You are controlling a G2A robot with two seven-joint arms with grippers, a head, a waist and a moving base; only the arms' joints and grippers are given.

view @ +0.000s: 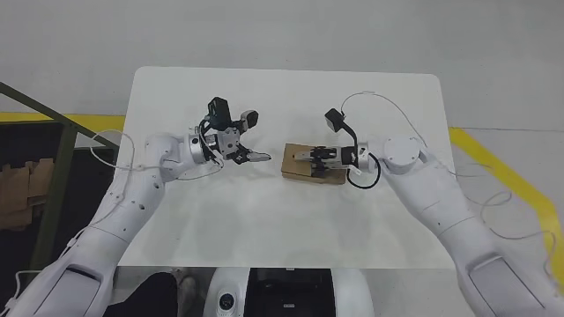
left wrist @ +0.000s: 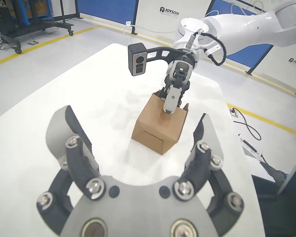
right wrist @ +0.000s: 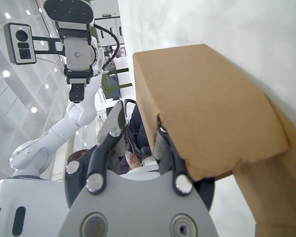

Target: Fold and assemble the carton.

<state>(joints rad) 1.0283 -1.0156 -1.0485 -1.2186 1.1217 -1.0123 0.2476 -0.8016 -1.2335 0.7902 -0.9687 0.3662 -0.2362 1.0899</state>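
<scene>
A small brown carton (view: 315, 169) stands near the middle of the white table (view: 282, 229), its front end closed with a tucked flap (left wrist: 154, 136). My right gripper (view: 306, 154) is at the carton's top, open. One silver finger (left wrist: 171, 101) lies over the top panel, while the other finger (right wrist: 160, 139) is tucked inside the carton (right wrist: 207, 109). A loose flap (right wrist: 268, 173) hangs at the end near that wrist. My left gripper (left wrist: 134, 114) is held well above the table a short way from the carton (left wrist: 160, 124), facing it, wide open and holding nothing.
A thin white cable (view: 388, 101) loops over the table behind the right arm. The table's front edge (view: 291, 267) is close to both arms. Bare tabletop lies all around the carton.
</scene>
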